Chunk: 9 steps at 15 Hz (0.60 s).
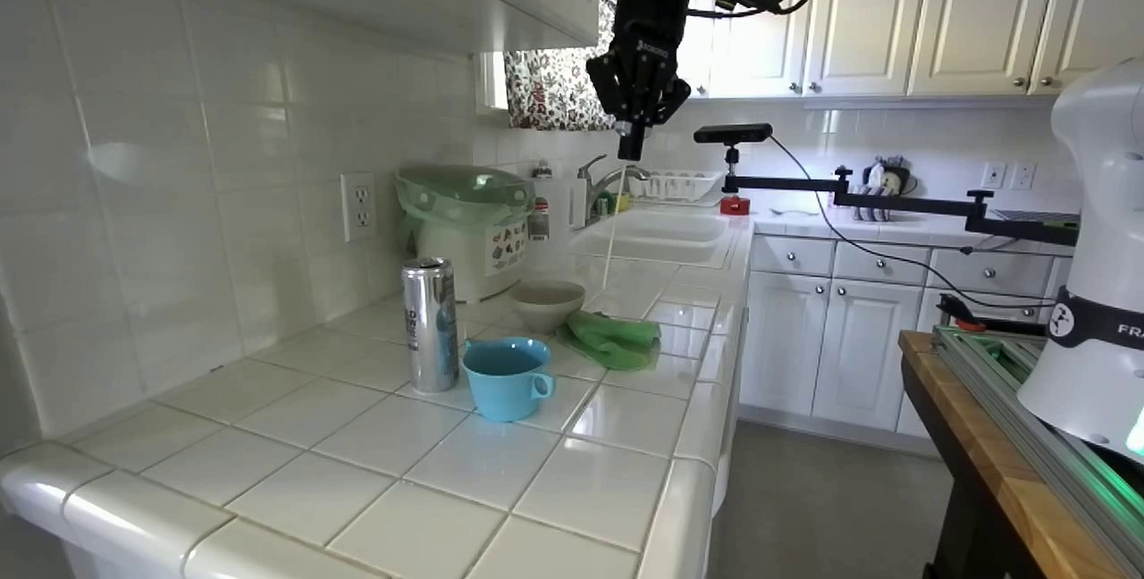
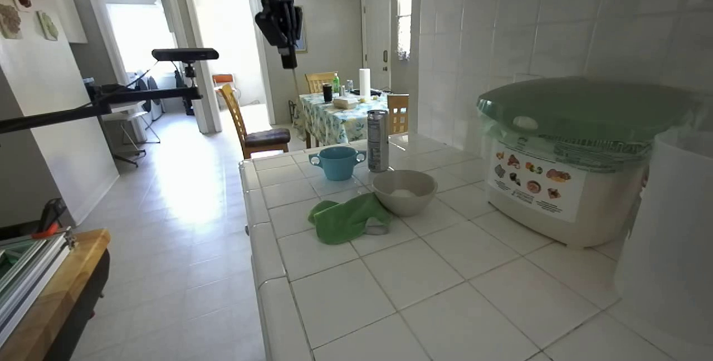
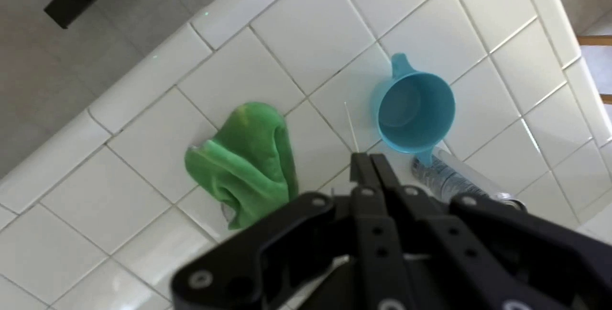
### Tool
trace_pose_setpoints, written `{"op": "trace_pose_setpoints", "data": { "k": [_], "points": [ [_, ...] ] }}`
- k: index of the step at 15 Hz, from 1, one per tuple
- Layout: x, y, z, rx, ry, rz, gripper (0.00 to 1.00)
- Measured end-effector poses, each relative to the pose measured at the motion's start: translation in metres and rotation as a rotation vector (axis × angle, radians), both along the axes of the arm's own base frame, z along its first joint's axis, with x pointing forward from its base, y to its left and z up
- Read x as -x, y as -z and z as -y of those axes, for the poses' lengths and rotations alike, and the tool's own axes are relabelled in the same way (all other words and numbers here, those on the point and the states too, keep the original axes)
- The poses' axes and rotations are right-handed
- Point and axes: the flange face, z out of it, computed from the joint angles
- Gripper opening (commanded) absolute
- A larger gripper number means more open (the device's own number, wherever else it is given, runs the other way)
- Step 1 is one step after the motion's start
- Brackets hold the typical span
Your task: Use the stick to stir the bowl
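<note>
We have the gripper (image 3: pixel 369 158) pointing downward, higher than the blue bowl (image 3: pixel 416 111) and off to one side of it. Its fingers (image 3: pixel 360 170) are together, clamped on the stick (image 1: pixel 614 226) by its upper part. The stick hangs down, slightly tilted, and in the wrist view its free end shows against the counter (image 3: pixel 315 27) just beside the blue bowl, outside it; we cannot tell how high above the counter that end is.

We find the blue bowl upright on the counter, with a handle (image 3: pixel 402 65) on each of two opposite sides. Just beside the blue bowl, toward the tiled wall (image 1: pixel 152 230), stands a silver can (image 1: pixel 432 329), upright; we cannot make out whether the two touch. Near the blue bowl, on its side toward the sink (image 1: pixel 666 230), we see a crumpled green cloth (image 2: pixel 345 219), and next to that, nearer the wall, a pale shallow bowl (image 2: pixel 409 202).

Farther from the blue bowl in the same direction, along the wall, sits a white bin (image 1: pixel 469 266) under a green lid (image 1: pixel 465 186). On the opposite side of the blue bowl, well apart, we see a cloth-covered table (image 2: pixel 337 121) in an exterior view. Across the floor (image 1: pixel 804 490) from the blue bowl, the arm's white base (image 1: pixel 1068 373) stands at a wood-edged bench (image 1: pixel 999 454).
</note>
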Motion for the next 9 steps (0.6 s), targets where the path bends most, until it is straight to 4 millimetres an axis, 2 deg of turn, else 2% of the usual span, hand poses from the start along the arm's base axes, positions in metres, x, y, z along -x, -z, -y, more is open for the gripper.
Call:
{"op": "trace_pose_setpoints", "data": {
  "k": [3,9],
  "points": [
    [-0.001,0.001,0.024,0.006,0.003,-0.03,0.01],
    [-0.015,-0.013,0.069,0.04,0.027,-0.033,0.01]
  ]
}}
